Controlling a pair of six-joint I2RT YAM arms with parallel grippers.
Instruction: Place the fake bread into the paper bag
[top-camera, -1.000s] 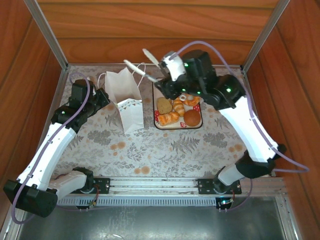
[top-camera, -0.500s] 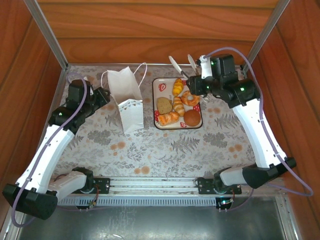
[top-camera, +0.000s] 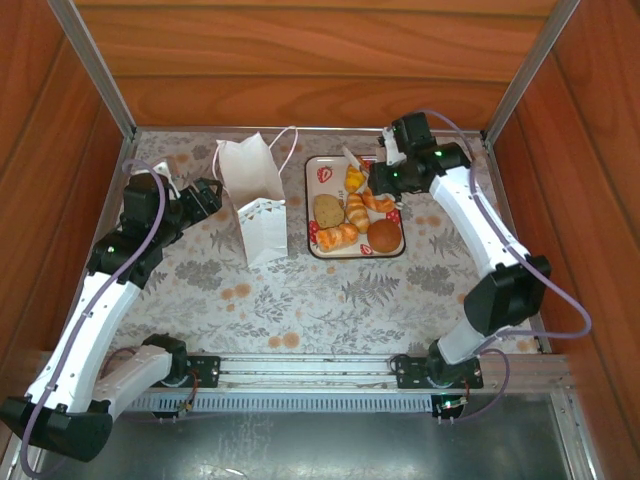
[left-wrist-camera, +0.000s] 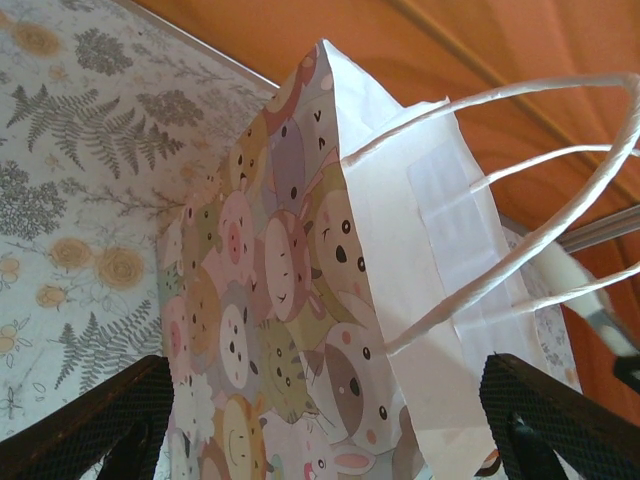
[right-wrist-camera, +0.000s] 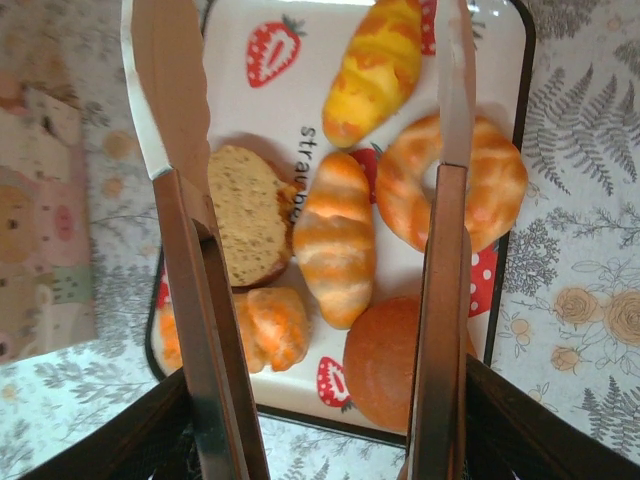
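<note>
Tabletop: left end effector opened beside paper bag.

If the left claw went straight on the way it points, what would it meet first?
The bag, standing close ahead of the open left claw; likely its printed side, though depth is unclear.

The left arm rises from its base at the near left, folds back at the elbow, then stretches far along the left side, with its wrist bent to the right. The left gripper points right, its dark fingers spread wide apart. The right arm climbs from the near right, bends at the elbow and reaches far and leftward. The right gripper tilts downward, its fingers pressed against the outer arms of the metal tongs.
</note>
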